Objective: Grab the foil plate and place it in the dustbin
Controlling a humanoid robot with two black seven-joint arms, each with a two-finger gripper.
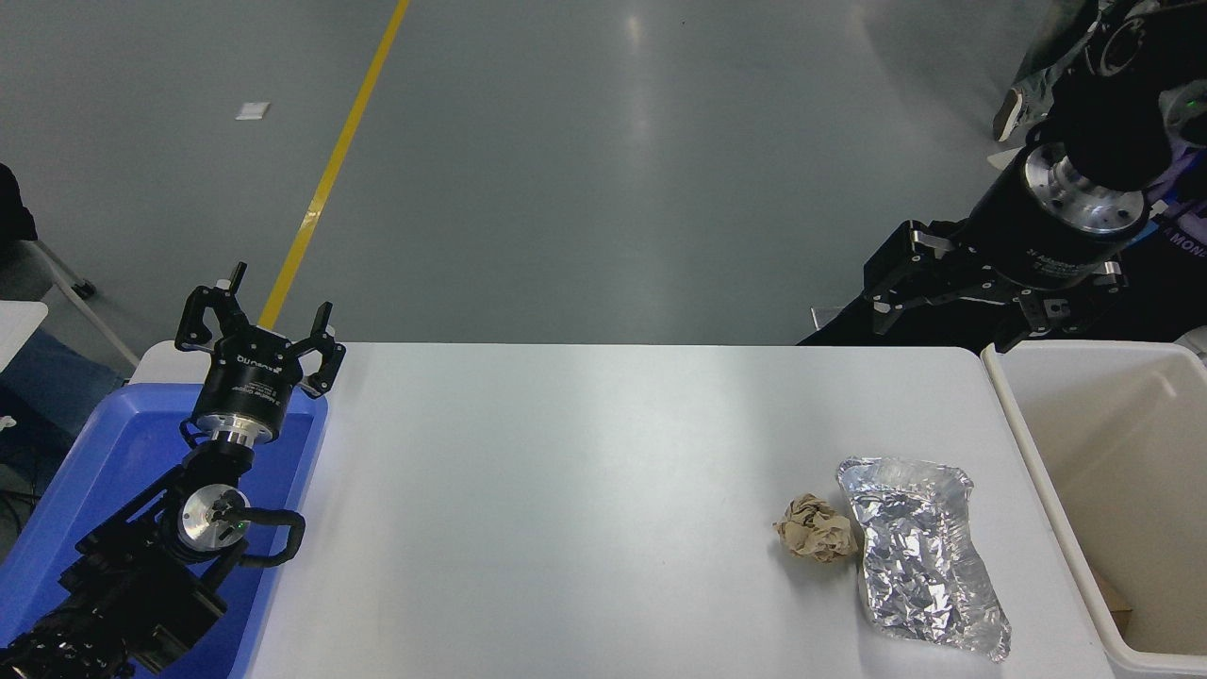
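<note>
The foil plate (919, 556) lies untouched on the white desk (585, 490) in the lower right of the frame, its long side running toward the bottom edge. A small crumpled brown paper ball (817, 528) sits touching or just beside its left rim. The dustbin (1037, 471) stands at the right edge of the frame, just beside the desk's right end, with the plate near its left wall.

The right gripper (910, 278) hangs in the upper right of the frame, above and beyond the desk's far edge, well apart from the plate; its fingers are spread and hold nothing. The left gripper (259, 325) is parked at the lower left over a blue tray (94, 453), fingers apart and empty too.

By my reading, the task is at its start: the reach toward the plate is the step in hand. The next move calls for the right arm to swing down toward the lower right, line its fingers up across the plate's rolled rim, and avoid catching the paper ball. The thin foil will likely crumple under the squeeze.
</note>
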